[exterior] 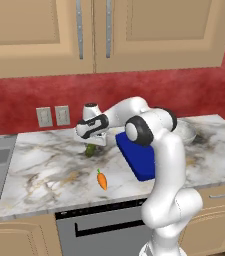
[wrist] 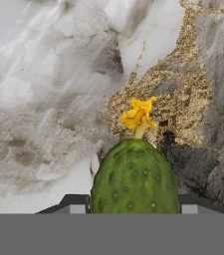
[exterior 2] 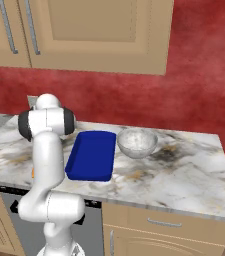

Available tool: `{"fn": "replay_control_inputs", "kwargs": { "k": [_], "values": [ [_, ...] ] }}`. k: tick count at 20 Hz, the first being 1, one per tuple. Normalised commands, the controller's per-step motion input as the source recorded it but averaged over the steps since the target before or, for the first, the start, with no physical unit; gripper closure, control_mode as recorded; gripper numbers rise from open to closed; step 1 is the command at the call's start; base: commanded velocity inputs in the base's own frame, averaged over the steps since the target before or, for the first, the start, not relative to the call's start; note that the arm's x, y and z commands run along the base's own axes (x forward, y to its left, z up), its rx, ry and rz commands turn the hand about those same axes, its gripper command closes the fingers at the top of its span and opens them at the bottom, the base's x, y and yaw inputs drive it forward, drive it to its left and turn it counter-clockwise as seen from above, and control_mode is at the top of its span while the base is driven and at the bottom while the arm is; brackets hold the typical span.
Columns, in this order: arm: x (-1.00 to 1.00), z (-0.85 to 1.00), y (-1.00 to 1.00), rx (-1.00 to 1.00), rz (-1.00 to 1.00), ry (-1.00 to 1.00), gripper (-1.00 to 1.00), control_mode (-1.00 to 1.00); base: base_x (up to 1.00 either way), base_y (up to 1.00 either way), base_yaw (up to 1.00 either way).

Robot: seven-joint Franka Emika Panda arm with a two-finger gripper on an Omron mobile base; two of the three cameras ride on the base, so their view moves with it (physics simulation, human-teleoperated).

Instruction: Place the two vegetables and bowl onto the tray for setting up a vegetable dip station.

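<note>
bare counter (exterior: 49,165) around carrot (exterior: 102,180).

The bench (exterior: 49,165) is showing polished veined marble; resting on it, the cucumber (wrist: 135,179) is looking bumpy and matt, the tray (exterior 2: 91,155) smooth plastic, the bowl (exterior 2: 137,142) frosted glass

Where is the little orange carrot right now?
In the left base view the carrot lies on the marble counter near its front edge, left of the blue tray and in front of the green cucumber under the pincer.
</note>
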Motion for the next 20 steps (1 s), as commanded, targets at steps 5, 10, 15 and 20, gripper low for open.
{"fn": "replay_control_inputs", "kwargs": {
  "k": [5,10,15,20],
  "values": [
    [-0.15,0.06,-0.01,0.00,-0.01,0.00,1.00,-1.00,0.00,0.00,0.00],
    [-0.12,0.24,-0.04,0.00,-0.10,0.00,1.00,-1.00,0.00,0.00,0.00],
    [-0.17,0.35,-0.17,0.00,-0.19,0.00,1.00,-1.00,0.00,0.00,0.00],
    [-0.08,0.22,-0.28,0.00,-0.18,0.00,1.00,-1.00,0.00,0.00,0.00]
  ]
}}
